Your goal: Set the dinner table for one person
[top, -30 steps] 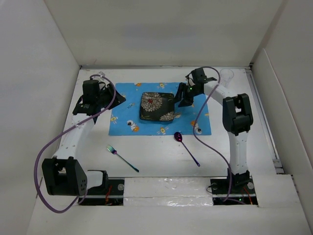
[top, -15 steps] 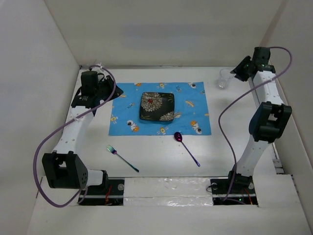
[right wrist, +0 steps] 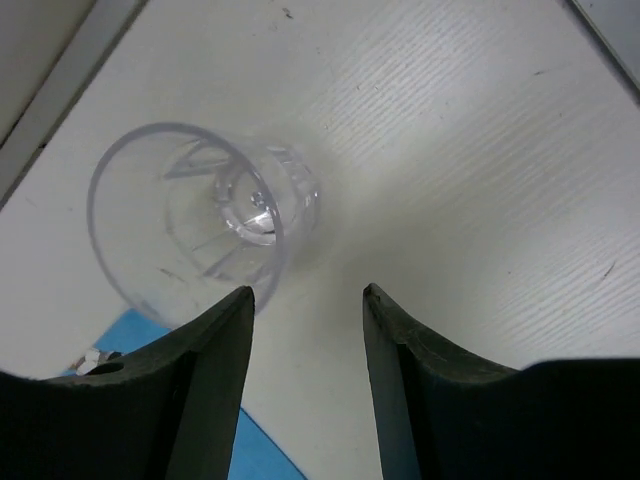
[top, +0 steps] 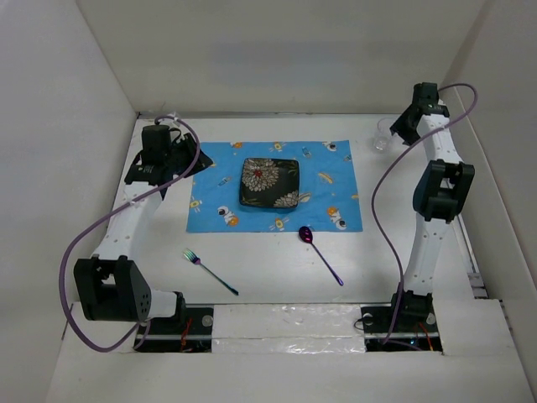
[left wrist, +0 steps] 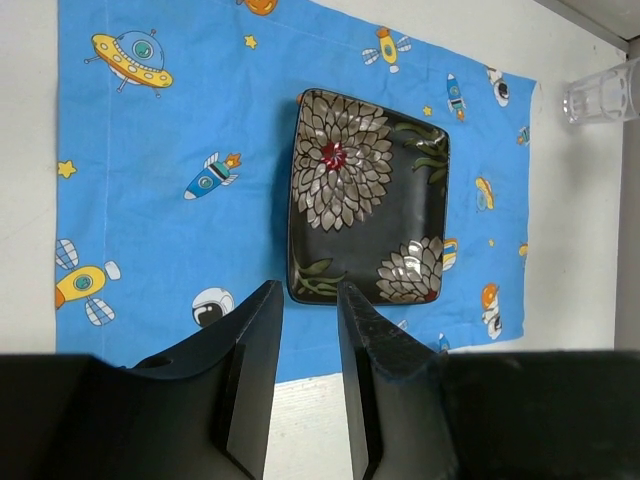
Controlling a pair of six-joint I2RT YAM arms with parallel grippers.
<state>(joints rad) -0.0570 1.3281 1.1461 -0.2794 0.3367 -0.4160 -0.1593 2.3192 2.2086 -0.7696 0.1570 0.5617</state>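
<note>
The left tool hangs over the blue placemat with jaws narrow and empty; the square floral plate lies just ahead. The right tool is half-wide and empty above the white worktop, with the clear glass just ahead-left.

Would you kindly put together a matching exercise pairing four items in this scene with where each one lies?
Things:
1. plate
2. fork
3. spoon
4. glass

Places:
A. far right corner of the table
B. middle of the placemat
C. bare table, near side, left of centre
D. bare table, near side, right of centre, by the placemat's edge

Pairs: 1-B, 2-C, 3-D, 4-A
</note>
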